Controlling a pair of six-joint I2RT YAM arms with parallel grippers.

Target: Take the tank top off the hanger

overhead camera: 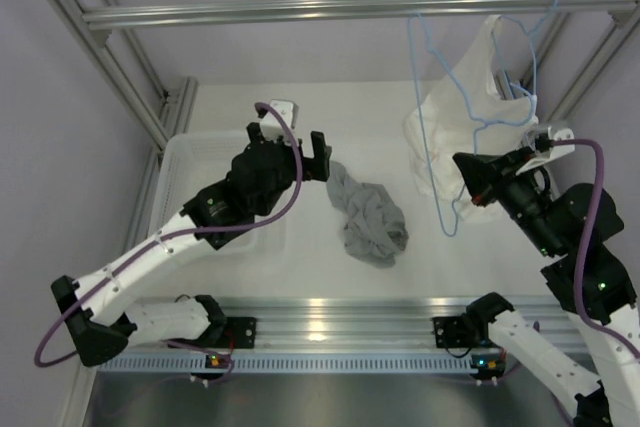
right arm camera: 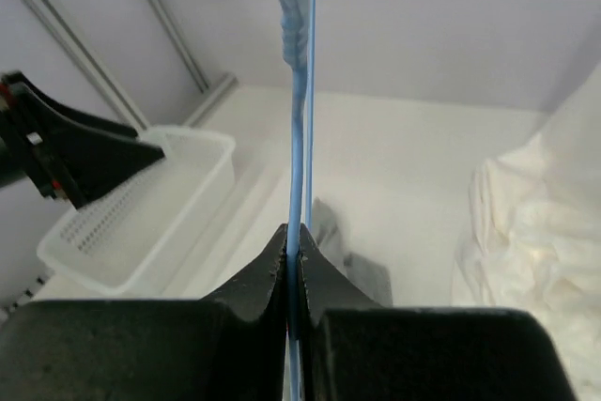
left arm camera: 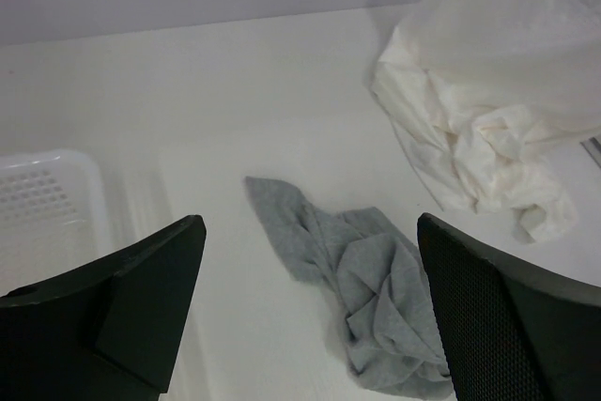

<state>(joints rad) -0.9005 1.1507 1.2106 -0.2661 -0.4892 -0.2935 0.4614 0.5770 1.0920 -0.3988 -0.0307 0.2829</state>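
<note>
- The tank top (overhead camera: pixel 368 215) lies crumpled in a loose heap on the white counter (overhead camera: pixel 300 262), a little right of centre in the top view, off the hanger and clear of both arms
- In the left wrist view the tank top (left arm camera: pixel 366 279) fills the lower middle of the frame, its folds running from the centre toward the lower right
- The left claw (overhead camera: pixel 290 144) sits just left of the heap in the top view, its jaws spread as wide as they go and nothing between them
- From its own camera the left claw (left arm camera: pixel 310 232) shows one dark finger at each lower corner, with the grey cloth on the counter (left arm camera: pixel 235 91) beyond the gap
- The hanger (overhead camera: pixel 416 107) is held bare in the air, off the metal rail (overhead camera: pixel 300 9), in the upper right of the top view, and its wire drops down the frame toward the right arm
- The right claw (overhead camera: pixel 468 179) is clamped tight on that wire; up close, the right claw (right arm camera: pixel 293 241) pinches the hanger (right arm camera: pixel 297 138) at centre frame
- A white garment (overhead camera: pixel 470 97) hangs on a second blue hanger (overhead camera: pixel 535 47) at upper right, its lower part bunched on the counter just behind the right claw
- A white basket (overhead camera: pixel 185 162) sits on the left, partly under the left arm
</note>
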